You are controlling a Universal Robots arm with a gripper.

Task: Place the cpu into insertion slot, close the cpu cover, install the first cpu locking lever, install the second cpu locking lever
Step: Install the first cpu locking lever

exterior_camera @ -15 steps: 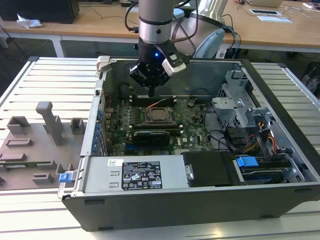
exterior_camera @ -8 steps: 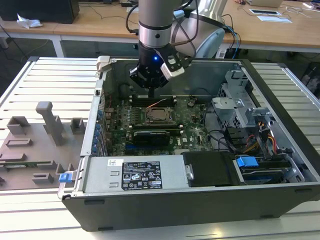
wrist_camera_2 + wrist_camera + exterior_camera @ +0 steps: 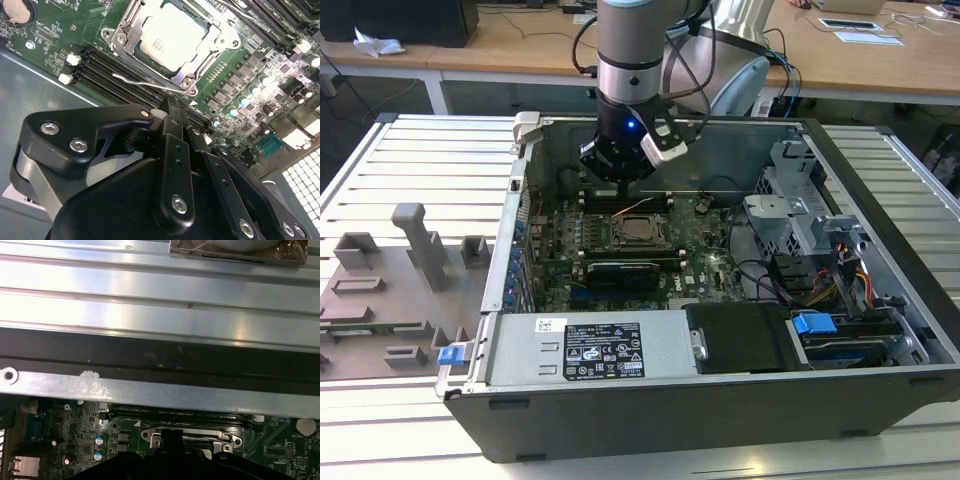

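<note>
In the exterior view the gripper [image 3: 623, 172] hangs inside the open computer case [image 3: 880, 300], above the socket [image 3: 638, 231]. In the second wrist view its black fingers [image 3: 172, 117] are pressed together, empty; the silver chip [image 3: 172, 36] lies in the socket under the steel cover [image 3: 212, 42], a thin wire lever [image 3: 145, 83] beside it.

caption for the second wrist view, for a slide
Gripper poised beside the insertion slot, cpu seated under the closed cpu cover.

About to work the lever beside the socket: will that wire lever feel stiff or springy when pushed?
Probably springy: the lever is a thin bent steel wire. Its smooth shine suggests it could slip off the pincer. Likely light, yet resisting near the socket frame.
</note>
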